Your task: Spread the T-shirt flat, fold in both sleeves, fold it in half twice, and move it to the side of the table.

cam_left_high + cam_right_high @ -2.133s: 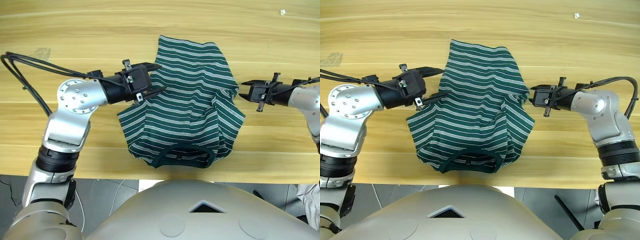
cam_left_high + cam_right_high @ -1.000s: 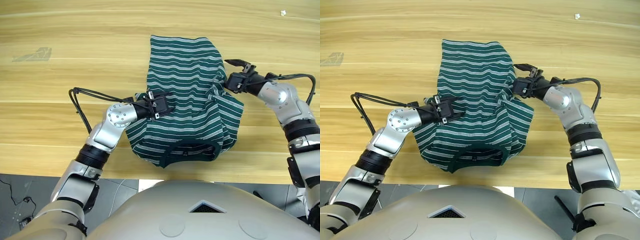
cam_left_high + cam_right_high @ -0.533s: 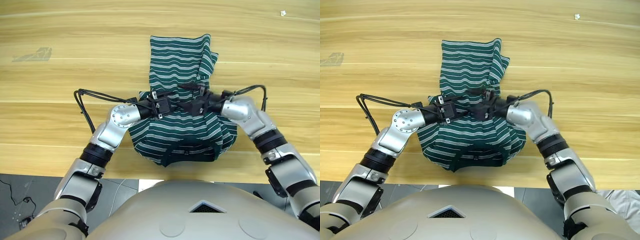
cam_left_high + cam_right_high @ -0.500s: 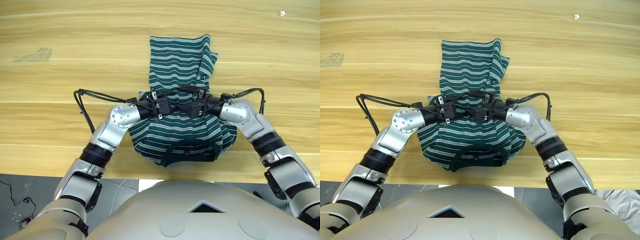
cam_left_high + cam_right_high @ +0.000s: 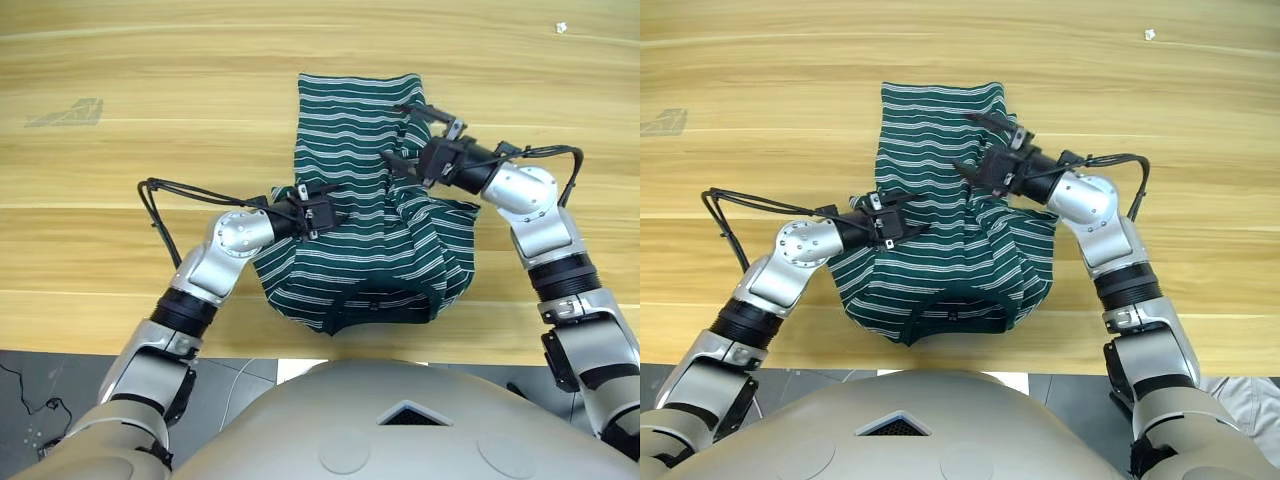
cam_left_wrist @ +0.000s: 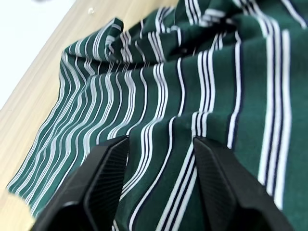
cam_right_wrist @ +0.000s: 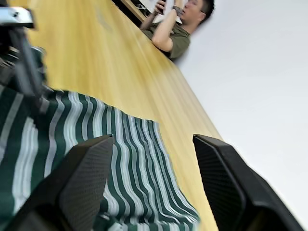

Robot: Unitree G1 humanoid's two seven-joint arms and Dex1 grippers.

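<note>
Head-camera reading, 12 o'clock taken as away from the robot. The dark green T-shirt with white stripes (image 5: 350,110) lay on the light wooden plank table (image 5: 150,60) at centre. Its collar was at 6 o'clock near the table's front edge and its hem at 12 o'clock. We saw the cloth narrower toward the hem, wider and wrinkled toward the collar, and bunched in folds along its 3 o'clock side.

The left gripper (image 6: 160,144) sat on the shirt's 9 o'clock side. Its black fingers (image 6: 103,183) were apart, with striped cloth between and beyond them; we could not tell whether they pressed on it. The right gripper (image 7: 153,139) was at the shirt's 2 o'clock side, above the cloth, its fingers partly open and holding nothing.

A small white scrap (image 5: 561,27) lay on the table at far 2 o'clock, well apart from the shirt.
</note>
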